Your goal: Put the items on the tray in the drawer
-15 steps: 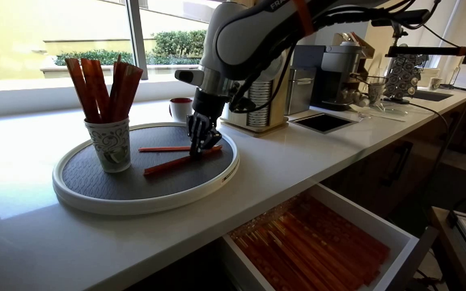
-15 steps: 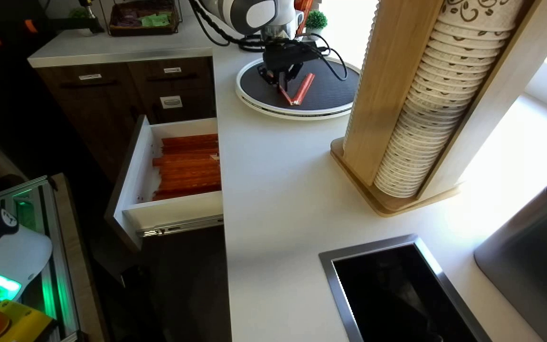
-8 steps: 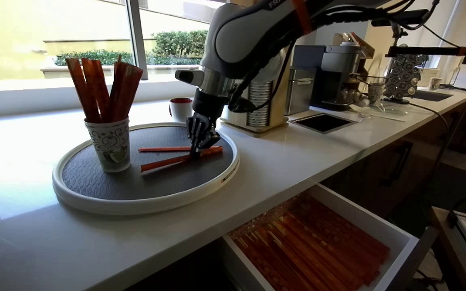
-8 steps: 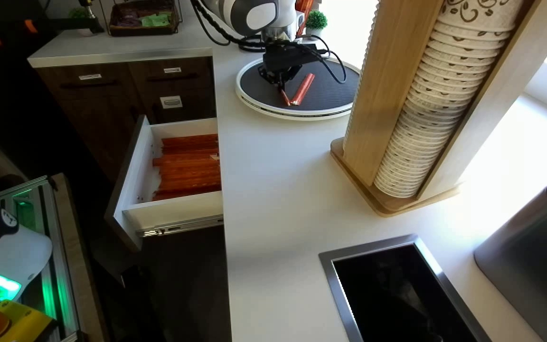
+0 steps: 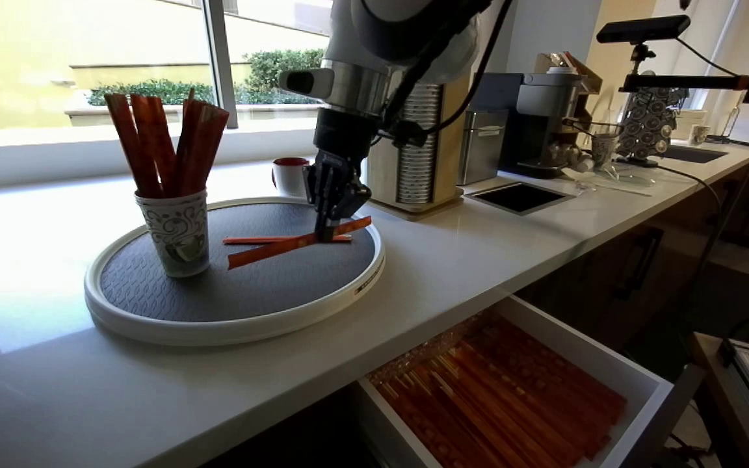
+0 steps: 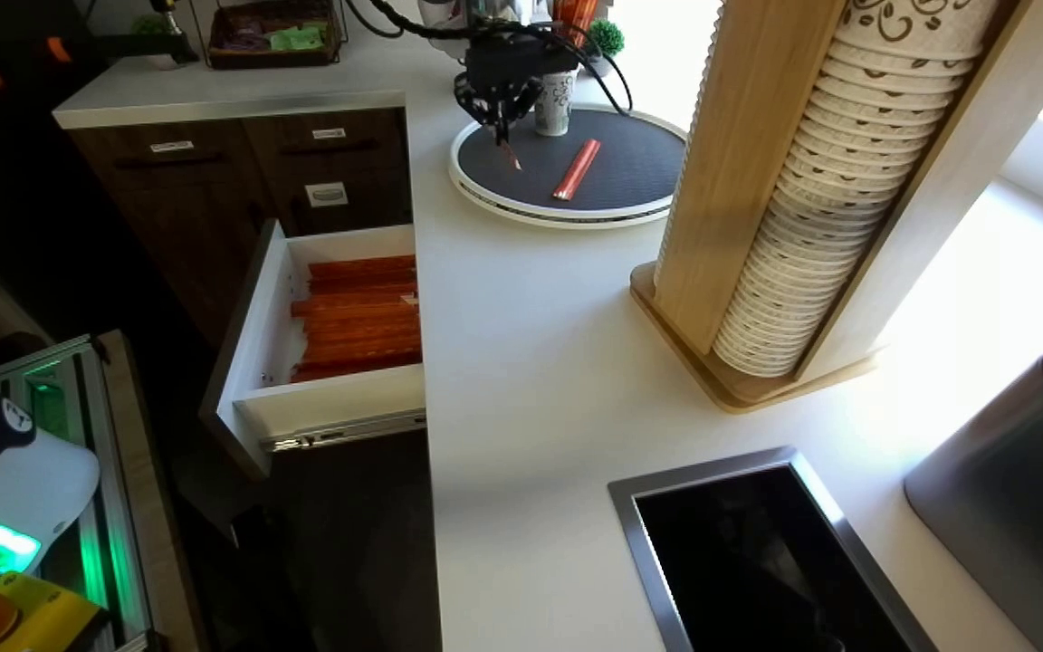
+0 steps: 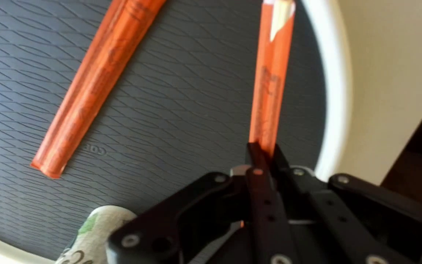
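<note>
One orange stick (image 7: 271, 84), upper right in the wrist view, hangs pinched in the closed-up end effector (image 7: 263, 151); another stick (image 7: 97, 88) lies on the tray (image 7: 196, 102), upper left.

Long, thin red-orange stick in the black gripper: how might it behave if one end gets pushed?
The held stick is probably stiff: it runs straight on both sides of the gripper. It might swivel, since only a short stretch is gripped.
</note>
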